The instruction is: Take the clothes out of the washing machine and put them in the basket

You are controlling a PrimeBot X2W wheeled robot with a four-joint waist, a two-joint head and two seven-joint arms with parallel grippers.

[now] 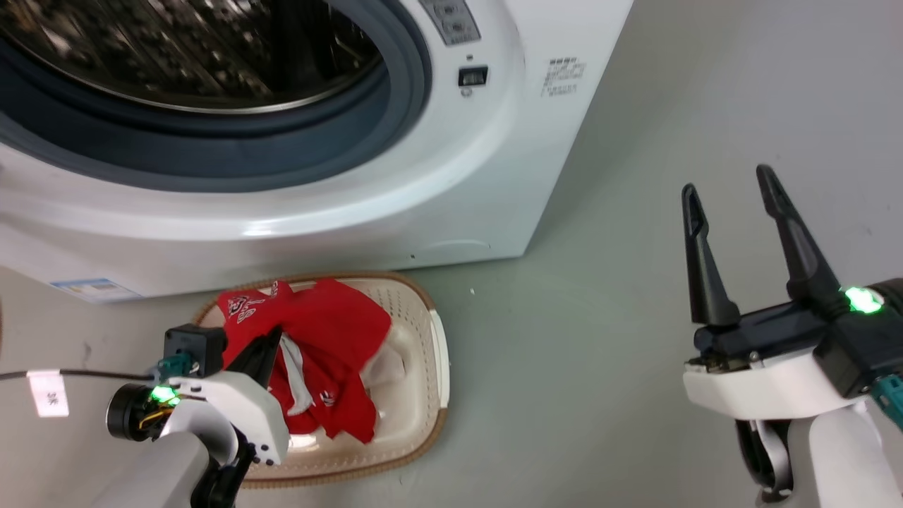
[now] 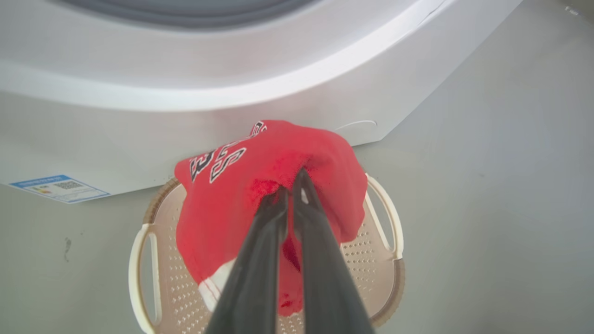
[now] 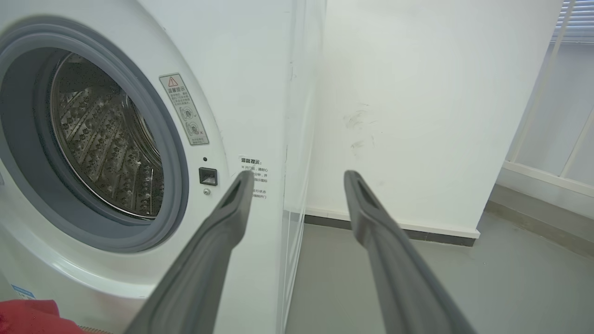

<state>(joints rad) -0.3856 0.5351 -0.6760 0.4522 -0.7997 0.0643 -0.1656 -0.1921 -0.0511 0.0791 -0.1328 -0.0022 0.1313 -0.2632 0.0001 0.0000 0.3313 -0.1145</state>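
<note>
The clothes (image 2: 222, 208) are being gripped by the left hand (image 2: 290, 183), whose two fingers are closed together on a bunched fold of the red cloth. The rest of the cloth is draping down from that fold. The bundle is being held directly over the basket (image 1: 413, 331), which is standing on the floor (image 1: 600, 317) just in front of the washing machine (image 1: 458, 176). The coming move is judged to turn on that vertical line-up. The basket lies straight beneath the fingertips, with one handle showing on each side of the cloth in the left wrist view, so a release or a short lowering is being called for rather than any sideways travel. The left hand is plainly the nearer one. The right hand (image 1: 728, 183) is being kept well apart on the right over bare floor, its fingers spread and holding nothing.

Whether the lower folds are already resting on the basket's bottom cannot be told. The basket's near left rim is being covered by the left arm. The drum (image 3: 106, 153) is being cut off in both views of it. No cloth is showing in the visible part, yet its lowest part is being hidden by the grey ring.
</note>
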